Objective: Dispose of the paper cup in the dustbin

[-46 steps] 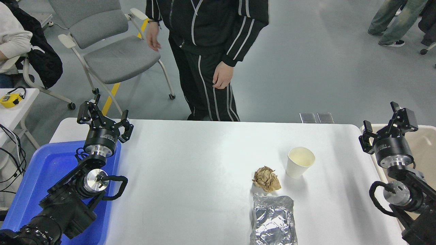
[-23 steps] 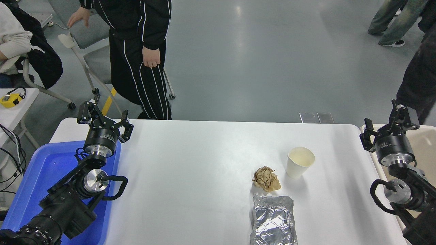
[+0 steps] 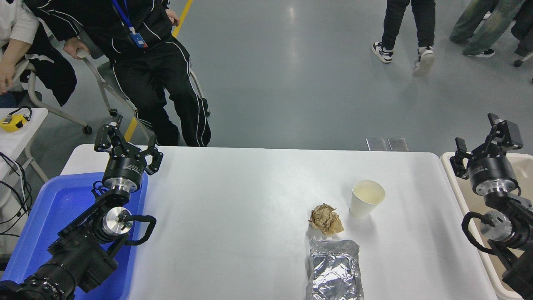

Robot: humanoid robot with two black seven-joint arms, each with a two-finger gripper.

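Note:
The paper cup (image 3: 366,198) is small and white with a cream inside. It stands upright on the white table (image 3: 250,216), right of the middle. The dustbin (image 3: 466,196) is a beige bin beside the table's right edge, partly hidden by my right arm. My right gripper (image 3: 485,139) is open and empty, held up above the bin's far end, well to the right of the cup. My left gripper (image 3: 127,141) is open and empty, parked at the lower left over the blue tray.
A crumpled brown paper ball (image 3: 325,218) lies just left of the cup. A silver foil pouch (image 3: 334,268) lies in front of it. A blue tray (image 3: 50,216) sits at the left edge. A person sits on a chair (image 3: 141,71) beyond the table's far left.
My right gripper has moved right and up, away from the table, over the bin. The person in black walked left and sat on the chair. The cup has not moved.

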